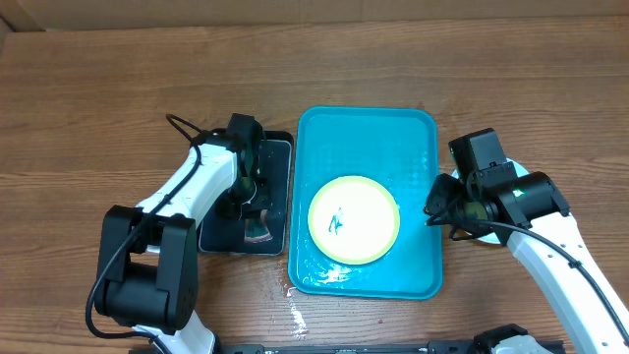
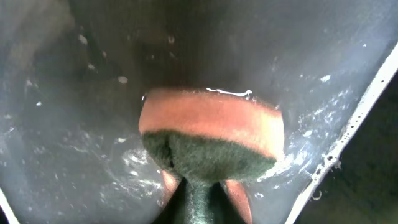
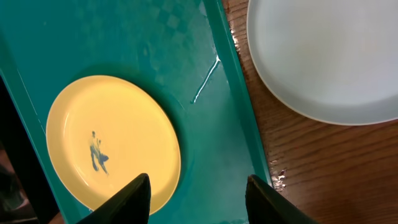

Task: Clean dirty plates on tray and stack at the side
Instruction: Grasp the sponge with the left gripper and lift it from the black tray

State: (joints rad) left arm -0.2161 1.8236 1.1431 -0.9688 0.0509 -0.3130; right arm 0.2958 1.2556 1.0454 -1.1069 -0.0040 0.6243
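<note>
A plate with a yellow-green rim (image 1: pixel 354 219) and a blue smear lies in the turquoise tray (image 1: pixel 413 128); it also shows in the right wrist view (image 3: pixel 112 140). A pale, clean-looking plate (image 3: pixel 329 56) lies on the table right of the tray, mostly hidden under my right arm in the overhead view. No third plate shows. My right gripper (image 1: pixel 433 208) (image 3: pixel 199 199) is open and empty above the tray's (image 3: pixel 224 124) right part. My left gripper (image 1: pixel 248 208) is shut on an orange and green sponge (image 2: pixel 211 134) over the black tray.
The narrow black tray (image 1: pixel 280 157) stands just left of the turquoise tray; its floor (image 2: pixel 74 93) is wet. Water drops lie on the wooden table (image 1: pixel 295 315) near the turquoise tray's front left corner and by its right rim (image 3: pixel 277 180).
</note>
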